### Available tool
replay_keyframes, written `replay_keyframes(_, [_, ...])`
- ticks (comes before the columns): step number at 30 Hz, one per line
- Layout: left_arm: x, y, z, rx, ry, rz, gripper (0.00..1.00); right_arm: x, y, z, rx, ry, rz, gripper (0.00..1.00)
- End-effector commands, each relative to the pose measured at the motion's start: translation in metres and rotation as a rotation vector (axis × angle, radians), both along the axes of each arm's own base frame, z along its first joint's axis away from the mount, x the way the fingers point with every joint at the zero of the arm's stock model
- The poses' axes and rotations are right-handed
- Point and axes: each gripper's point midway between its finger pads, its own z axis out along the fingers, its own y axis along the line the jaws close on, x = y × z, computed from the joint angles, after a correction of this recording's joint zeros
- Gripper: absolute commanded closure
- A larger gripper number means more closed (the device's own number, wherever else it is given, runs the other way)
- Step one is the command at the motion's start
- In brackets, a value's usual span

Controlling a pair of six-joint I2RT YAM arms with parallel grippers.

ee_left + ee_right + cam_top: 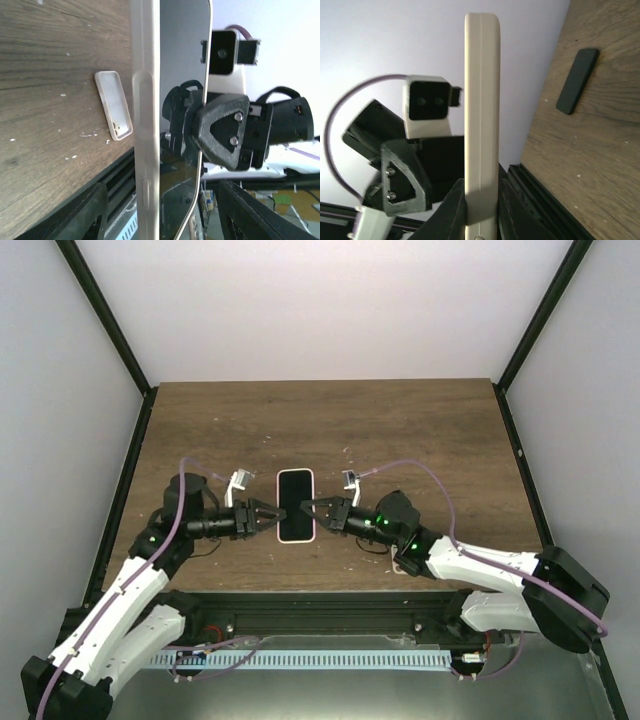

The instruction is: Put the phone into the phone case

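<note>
- The phone (577, 80) is a thin black rectangle with round corners. It lies flat on the brown wood table (400, 430), back from the front edge.
- Our right gripper (309, 508) pinches a smooth cream case (295, 502) with a shiny black face.
- Our left gripper (267, 517) is spread wide around the case's other long side.

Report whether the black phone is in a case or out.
Out: the black phone lies bare on the table, right wrist view, no case around it.
</note>
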Motion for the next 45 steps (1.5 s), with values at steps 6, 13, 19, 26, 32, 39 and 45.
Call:
replay_keyframes(6, [0.030,0.040,-0.022,0.341,-0.073,0.219,0.00,0.031,0.002,-0.012,-0.195,-0.148,-0.015,0.96])
replay_keyframes(13, [0.040,0.067,-0.042,0.520,-0.068,0.317,0.00,0.079,-0.012,-0.053,-0.330,-0.126,-0.091,0.96])
replay_keyframes(19, [0.044,0.070,-0.058,0.564,-0.028,0.326,0.00,0.124,-0.023,-0.097,-0.440,-0.059,-0.141,0.96])
replay_keyframes(26, [0.046,0.072,-0.068,0.580,-0.003,0.342,0.00,0.158,-0.025,-0.125,-0.465,-0.008,-0.162,0.95])
replay_keyframes(32, [0.045,0.069,-0.073,0.561,0.022,0.336,0.00,0.183,-0.027,-0.140,-0.469,0.005,-0.175,0.95])
replay_keyframes(39, [0.044,0.066,-0.077,0.536,0.041,0.336,0.01,0.210,-0.039,-0.169,-0.498,0.034,-0.185,0.93])
replay_keyframes(45, [0.044,0.062,-0.070,0.507,0.031,0.330,0.02,0.222,-0.049,-0.195,-0.556,0.089,-0.175,0.82])
